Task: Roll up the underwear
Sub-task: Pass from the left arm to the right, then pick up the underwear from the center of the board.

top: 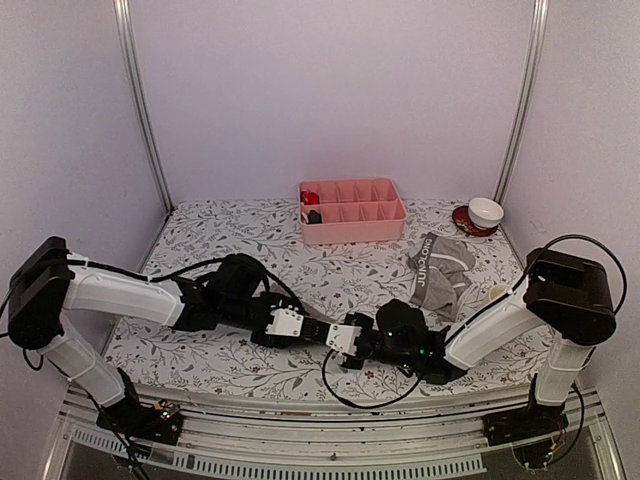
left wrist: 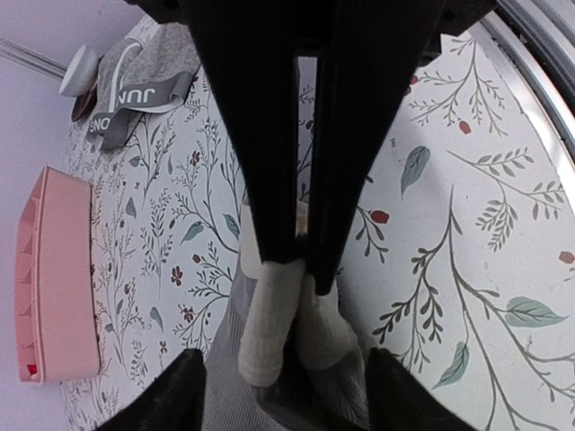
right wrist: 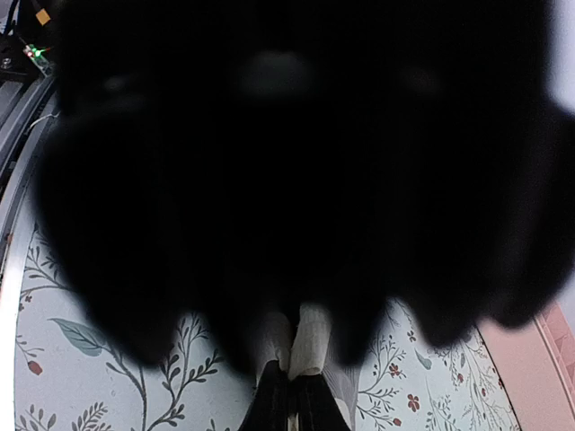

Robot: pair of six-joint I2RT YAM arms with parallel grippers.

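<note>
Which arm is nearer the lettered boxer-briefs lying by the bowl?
Right. Its forearm passes close by the boxer-briefs, on their near side; the left arm extends from the far left, its pincer at mid-table.

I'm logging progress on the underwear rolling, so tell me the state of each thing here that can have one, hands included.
left hand: open around the grey briefs
right hand: shut on the briefs' pale waistband
grey briefs: bunched, held by the right hand
boxer-briefs: lying crumpled, unrolled, untouched
pink tray: upright, small items in its left end
white bowl: upright on a red saucer
</note>
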